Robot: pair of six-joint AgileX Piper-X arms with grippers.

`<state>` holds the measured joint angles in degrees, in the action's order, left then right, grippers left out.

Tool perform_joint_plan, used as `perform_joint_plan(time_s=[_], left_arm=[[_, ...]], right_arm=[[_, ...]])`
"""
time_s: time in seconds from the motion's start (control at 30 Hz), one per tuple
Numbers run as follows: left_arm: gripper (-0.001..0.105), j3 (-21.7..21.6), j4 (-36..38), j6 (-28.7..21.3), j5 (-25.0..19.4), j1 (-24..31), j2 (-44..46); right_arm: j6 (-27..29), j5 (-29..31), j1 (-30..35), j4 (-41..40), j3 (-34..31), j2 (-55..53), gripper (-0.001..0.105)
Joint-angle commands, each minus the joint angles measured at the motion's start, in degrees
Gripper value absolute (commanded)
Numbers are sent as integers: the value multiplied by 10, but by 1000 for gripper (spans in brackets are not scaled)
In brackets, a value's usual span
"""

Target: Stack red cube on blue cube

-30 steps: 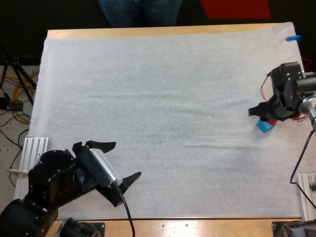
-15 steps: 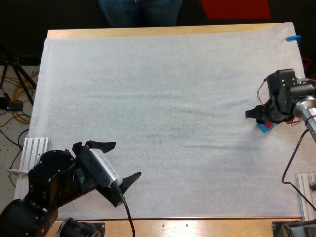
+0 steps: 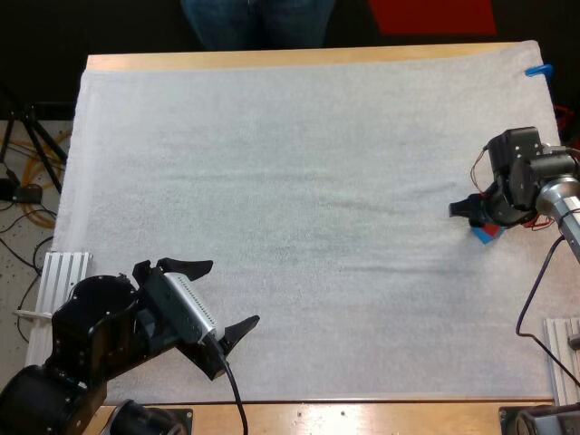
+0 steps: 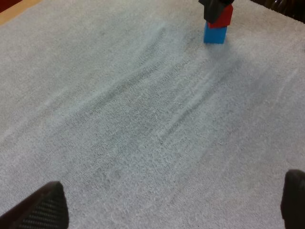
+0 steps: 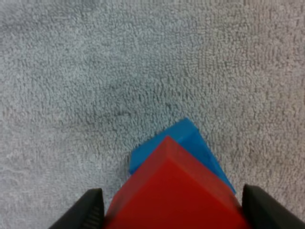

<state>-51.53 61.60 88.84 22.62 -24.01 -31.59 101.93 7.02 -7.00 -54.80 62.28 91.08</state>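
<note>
Though pinched from both sides by right claw (image 3: 476, 217), apparently seated already: red cube (image 4: 220, 16) on blue cube (image 4: 215, 34), corners turned slightly off, near the middle of the tabletop's (image 3: 272, 59) right edge. Directly beneath that claw, so needs only a release and a straight lift away. Parked agape at the near left corner, well apart: left claw (image 3: 232, 292). Against a second ago: right claw lower, nudged inward from the edge, hiding more blue.
</note>
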Motion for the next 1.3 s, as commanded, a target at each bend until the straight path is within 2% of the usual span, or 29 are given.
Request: perform_joint_plan(time_s=[0.0,0.1,0.17,0.23,0.3,0.6,0.8,0.97,1.1,1.27], left_arm=[[87,-4,2,0,3,-3,-1],[87,-4,2,0,3,-3,-1],[87,-4,2,0,3,-3,-1],[87,-4,2,0,3,-3,-1],[87,-4,2,0,3,-3,-1],[87,-4,2,0,3,-3,-1],[87,-4,2,0,3,-3,-1],[87,-4,2,0,3,-3,-1],[87,-4,1,0,0,-1,-1],[87,-4,-4,0,-78,35,-13]], right_arm=[[-3,-3,2,1,1,-3,22],[-4,-3,2,1,1,-3,32],[-4,-3,2,1,1,-3,51],[-2,-3,2,1,1,-3,65],[-2,-3,2,1,1,-3,72],[-2,-3,2,-10,23,-18,73],[-2,-4,-17,-41,29,-104,73],[-12,-4,-35,-113,29,-183,73],[-16,-4,-40,-115,29,-217,73],[-16,-4,-28,-89,29,-227,73]])
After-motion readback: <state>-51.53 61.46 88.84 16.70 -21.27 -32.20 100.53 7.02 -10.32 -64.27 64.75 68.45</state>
